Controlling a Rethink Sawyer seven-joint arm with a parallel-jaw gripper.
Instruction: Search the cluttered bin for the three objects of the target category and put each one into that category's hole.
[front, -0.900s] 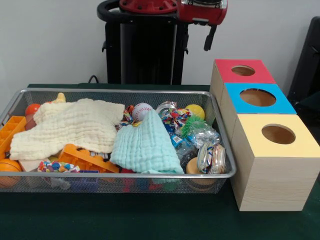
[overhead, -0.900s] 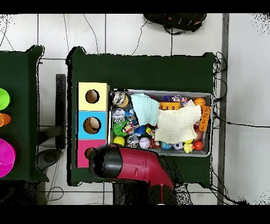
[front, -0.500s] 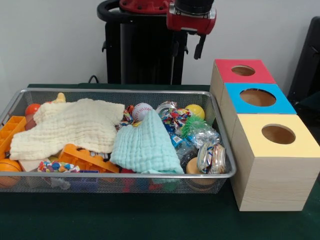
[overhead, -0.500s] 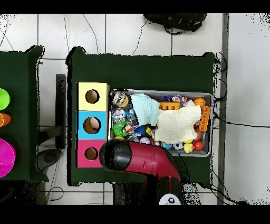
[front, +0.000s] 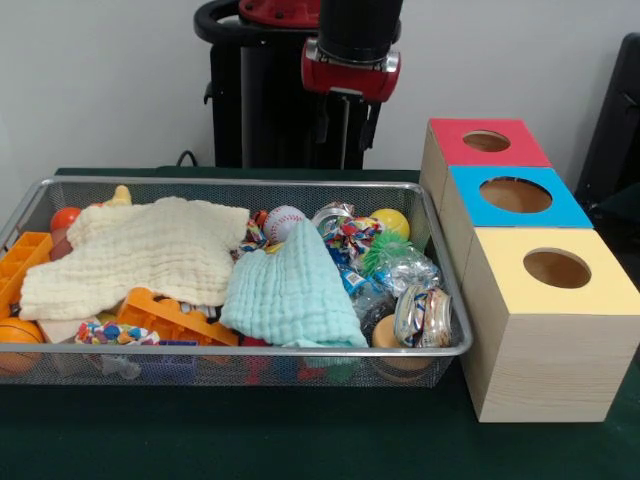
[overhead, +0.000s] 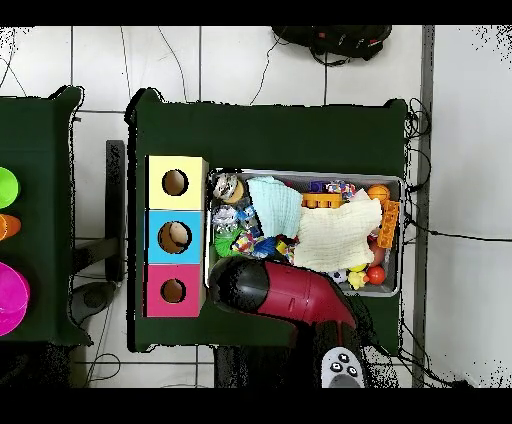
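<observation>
Gripper (front: 344, 125) hangs above the bin's (front: 300, 184) far rim, empty.
Fingers (front: 368, 126) point down, set apart, holding nothing. One rope bundle (front: 347, 238) lies by the spiky green ball (front: 378, 252); another (front: 115, 334) sits at the near left (half buried). Blue hole (front: 515, 194) sits between red and yellow boxes on the green surface (front: 300, 435).

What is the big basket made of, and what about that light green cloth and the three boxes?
The basket looks like silver wire mesh with a shiny metal rim; you can see toys through its sides. The light green cloth seems soft woven cotton, puckered into little squares and folds. The boxes look like pale wood, with grain lines showing, and smooth matte coloured tops.
</observation>
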